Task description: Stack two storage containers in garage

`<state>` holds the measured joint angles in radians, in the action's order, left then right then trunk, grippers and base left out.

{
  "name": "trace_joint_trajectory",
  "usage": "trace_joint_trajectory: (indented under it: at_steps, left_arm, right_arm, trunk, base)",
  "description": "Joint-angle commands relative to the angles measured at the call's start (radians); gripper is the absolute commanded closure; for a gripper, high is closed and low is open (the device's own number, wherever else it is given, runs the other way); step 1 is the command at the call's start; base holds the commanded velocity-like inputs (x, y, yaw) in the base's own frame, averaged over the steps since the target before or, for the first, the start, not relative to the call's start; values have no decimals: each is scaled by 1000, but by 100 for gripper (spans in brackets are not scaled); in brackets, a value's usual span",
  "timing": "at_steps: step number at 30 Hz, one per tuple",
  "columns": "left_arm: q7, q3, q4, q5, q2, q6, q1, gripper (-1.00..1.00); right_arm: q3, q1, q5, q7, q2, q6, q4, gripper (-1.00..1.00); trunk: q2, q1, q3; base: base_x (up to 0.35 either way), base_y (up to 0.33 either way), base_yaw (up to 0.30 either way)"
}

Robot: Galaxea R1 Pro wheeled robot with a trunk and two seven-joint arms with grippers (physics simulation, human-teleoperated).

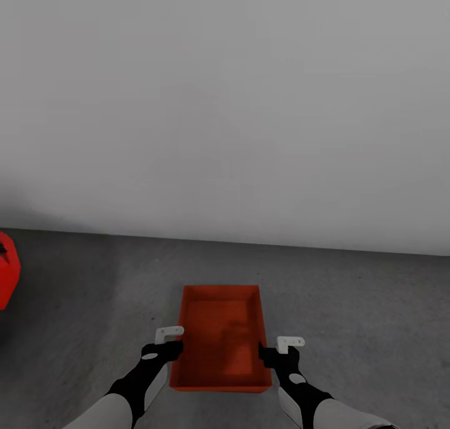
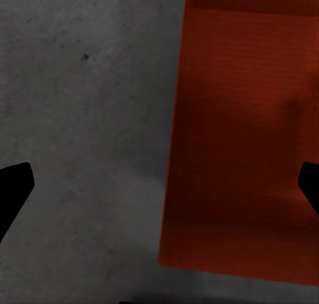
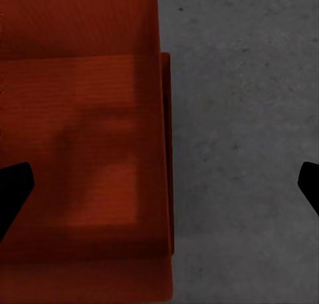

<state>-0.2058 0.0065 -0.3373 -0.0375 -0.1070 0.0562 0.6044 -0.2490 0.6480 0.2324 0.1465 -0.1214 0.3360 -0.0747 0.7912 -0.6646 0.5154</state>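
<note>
Lidless red-orange storage container: rectangular, thin straight walls, flat bottom with a fine ribbed grain, dull finish. Lies on the floor, a rough, mottled dark grey concrete, with its long side running away from the robot toward a plain, smooth white wall. Stands well apart from that wall. At the far left edge of the head view, a sliver of a glossy red object.

Left gripper beside the container's left long wall near its closer end, black with a white bracket. Right gripper mirrors it at the right long wall. Container between the two arms.

In the left wrist view, left gripper spread wide, dark fingertips at opposite edges of the picture: one over bare concrete, the other over the container. Thin left wall runs between them, about midway, touched by neither. Nothing clasped.

In the right wrist view, much the same: right gripper spread wide, one fingertip over the ribbed bottom of the container, the other over grey floor, the right wall upright in the gap and clear of both. Nothing held. Soft shadow patches on the container's bottom.

Cannot tell whether a second box is nested beneath the one seen.
</note>
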Motion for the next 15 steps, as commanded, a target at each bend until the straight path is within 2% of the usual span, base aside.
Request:
trace_joint_trajectory:
  at_steps: [1,10,15]
  left_arm:
    - [-3,1,-2,-4,0,5,0,-100]
    - [-3,0,-3,-4,0,5,0,-100]
    - [-2,0,-2,-4,-2,7,0,-100]
  right_arm:
    - [-9,1,8,4,0,3,1,-100]
    - [-9,1,8,4,-1,4,1,-100]
    - [-9,1,8,4,-1,5,1,-100]
  trunk:
    - [1,0,1]
    - [1,0,1]
    - [1,0,1]
  base:
    - [0,0,0]
    - [-6,0,0]
    - [-201,0,0]
